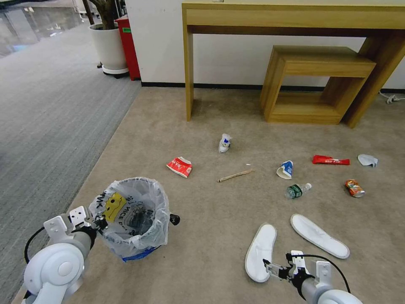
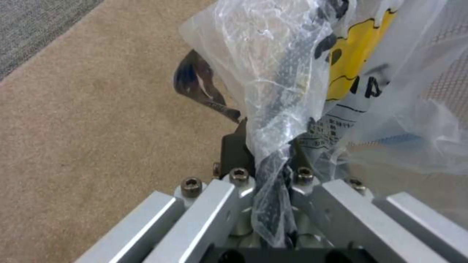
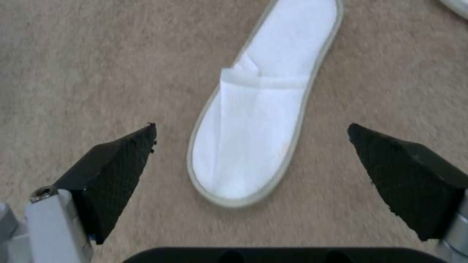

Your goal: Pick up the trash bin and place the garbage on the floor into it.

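**Q:** How far along is the task?

**A:** The trash bin (image 1: 134, 219) hangs above the beige floor (image 1: 211, 219), its bag-lined rim clamped in the left hand (image 1: 99, 223). No litter looks binned yet. The right hand (image 3: 251, 160), spread wide and empty, hovers above the nearer slipper (image 3: 258, 120).

**Q:** Counts?

**A:** Two slippers; two paper cups (image 1: 225, 142); one each of carton (image 1: 179, 166), stick (image 1: 235, 175), bottle (image 1: 298, 190), red wrapper (image 1: 330, 160), can (image 1: 354, 188), tissue (image 1: 367, 160).

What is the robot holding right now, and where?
Left gripper pinches the trash bin by its bag-covered rim; right gripper is open, holding nothing.
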Controlling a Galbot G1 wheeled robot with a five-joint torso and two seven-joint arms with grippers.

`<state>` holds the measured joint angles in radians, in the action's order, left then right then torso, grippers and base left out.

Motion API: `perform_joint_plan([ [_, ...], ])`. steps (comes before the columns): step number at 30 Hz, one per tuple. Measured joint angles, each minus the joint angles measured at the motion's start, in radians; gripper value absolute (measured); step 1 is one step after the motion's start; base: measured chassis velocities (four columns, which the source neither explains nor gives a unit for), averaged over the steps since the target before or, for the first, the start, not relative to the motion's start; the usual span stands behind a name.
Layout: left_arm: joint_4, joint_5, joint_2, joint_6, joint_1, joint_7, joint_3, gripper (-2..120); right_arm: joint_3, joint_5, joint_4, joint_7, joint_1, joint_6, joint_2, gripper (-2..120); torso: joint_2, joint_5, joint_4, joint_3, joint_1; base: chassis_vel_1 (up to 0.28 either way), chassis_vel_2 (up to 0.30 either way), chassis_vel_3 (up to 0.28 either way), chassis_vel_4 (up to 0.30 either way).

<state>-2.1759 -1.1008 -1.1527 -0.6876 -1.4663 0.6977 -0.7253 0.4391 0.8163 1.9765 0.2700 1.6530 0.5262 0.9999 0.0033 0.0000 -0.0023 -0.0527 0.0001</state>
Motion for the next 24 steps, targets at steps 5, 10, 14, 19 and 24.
perform_joint_plan([
  [5, 0.007, 0.005, -0.004, 0.0, 0.005, -0.002, 0.005, 0, -0.027, -0.018, -0.038, 0.002, -0.043, 0.0, 0.015, 100, 0.0, -0.0001, 0.0, 0.0, 0.0, 0.0, 0.0, 0.0, 0.0],
  [10, 0.011, 0.006, -0.006, 0.001, 0.009, -0.002, 0.008, 0, -0.042, -0.035, -0.069, 0.005, -0.068, -0.003, 0.026, 100, 0.0, 0.0, 0.0, 0.0, 0.0, 0.0, 0.0, 0.0, 0.0],
  [14, 0.012, 0.008, -0.007, 0.001, 0.011, -0.003, 0.011, 0, -0.053, -0.058, -0.089, 0.008, -0.087, -0.004, 0.036, 100, 0.0, -0.0001, 0.0, 0.0, 0.0, 0.0, 0.0, 0.0, 0.0],
  [19, 0.013, 0.009, -0.007, 0.002, 0.012, -0.004, 0.013, 0, -0.069, -0.117, -0.115, 0.018, -0.098, -0.018, 0.053, 100, 0.0, -0.0001, -0.0001, 0.0, 0.0, 0.0, 0.0, 0.0, 0.0],
  [24, 0.012, 0.013, -0.009, 0.004, 0.01, -0.01, 0.014, 0, -0.078, -0.173, -0.129, 0.028, -0.102, -0.031, 0.064, 100, 0.0, -0.0001, -0.0001, 0.0, 0.0, 0.0, 0.0, 0.0, 0.0],
])
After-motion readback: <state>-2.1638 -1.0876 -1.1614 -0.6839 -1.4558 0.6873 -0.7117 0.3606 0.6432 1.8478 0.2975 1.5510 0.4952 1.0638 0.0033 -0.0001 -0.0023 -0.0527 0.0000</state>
